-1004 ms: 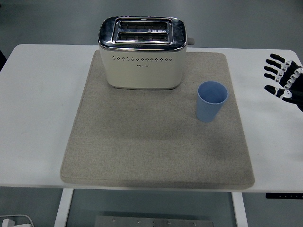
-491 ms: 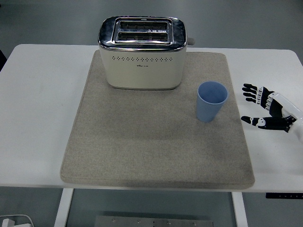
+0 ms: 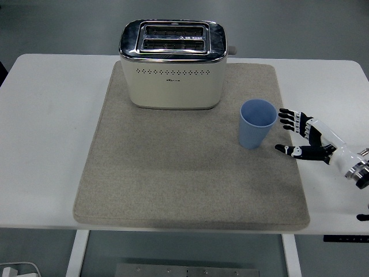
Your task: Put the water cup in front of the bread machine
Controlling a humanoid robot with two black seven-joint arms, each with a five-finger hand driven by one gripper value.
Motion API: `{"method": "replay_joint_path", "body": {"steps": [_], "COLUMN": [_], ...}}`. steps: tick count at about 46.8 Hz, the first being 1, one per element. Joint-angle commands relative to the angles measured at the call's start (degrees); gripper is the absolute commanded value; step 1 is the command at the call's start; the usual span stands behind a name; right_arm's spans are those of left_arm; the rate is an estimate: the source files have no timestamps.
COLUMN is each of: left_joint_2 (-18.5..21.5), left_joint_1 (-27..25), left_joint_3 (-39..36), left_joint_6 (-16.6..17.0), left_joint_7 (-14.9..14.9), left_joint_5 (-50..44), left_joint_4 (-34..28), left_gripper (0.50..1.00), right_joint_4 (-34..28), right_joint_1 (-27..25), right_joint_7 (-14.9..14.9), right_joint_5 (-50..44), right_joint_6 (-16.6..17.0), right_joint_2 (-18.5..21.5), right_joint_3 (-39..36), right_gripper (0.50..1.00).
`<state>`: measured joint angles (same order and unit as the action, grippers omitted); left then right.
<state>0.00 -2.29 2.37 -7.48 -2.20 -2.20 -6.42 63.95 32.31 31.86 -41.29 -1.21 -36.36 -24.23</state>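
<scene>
A light blue water cup (image 3: 257, 123) stands upright on the beige mat (image 3: 190, 173), to the right of and slightly nearer than the cream toaster (image 3: 172, 64) at the mat's back. My right hand (image 3: 283, 131) comes in from the right edge, low over the mat's right border. It is open, fingers and thumb spread toward the cup, with a small gap left to the cup's right side. The left arm does not show.
The mat covers most of the white table (image 3: 46, 144). Bare tabletop lies to the left and right of it. The toaster's lever (image 3: 232, 51) sticks out on its right end.
My right hand has come down from the table's far right edge and moved left toward the cup, turning its open fingers toward it. The cup and toaster have not moved.
</scene>
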Motion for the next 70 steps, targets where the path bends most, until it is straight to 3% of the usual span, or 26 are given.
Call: {"method": "replay_joint_path", "body": {"steps": [1, 19, 70], "left_joint_2": [0.0, 0.0, 0.0], "left_joint_1": [0.0, 0.0, 0.0], "left_joint_3": [0.0, 0.0, 0.0], "left_joint_6": [-0.1, 0.0, 0.0], "left_joint_7": [0.0, 0.0, 0.0], "left_joint_5": [0.0, 0.0, 0.0], "left_joint_4": [0.0, 0.0, 0.0], "left_gripper": [1.000, 1.000, 1.000], "right_joint_4": [-0.2, -2.7, -3.3], "right_joint_1": [0.7, 3.7, 5.7], "right_joint_7": [-0.9, -2.0, -2.1], "right_joint_5": [0.2, 0.2, 0.3], "right_joint_6": [-0.1, -0.2, -0.2], "right_joint_2": [0.9, 4.7, 8.3], "right_joint_3": [0.1, 2.7, 3.0], "right_gripper": [0.919, 0.919, 0.913]}}
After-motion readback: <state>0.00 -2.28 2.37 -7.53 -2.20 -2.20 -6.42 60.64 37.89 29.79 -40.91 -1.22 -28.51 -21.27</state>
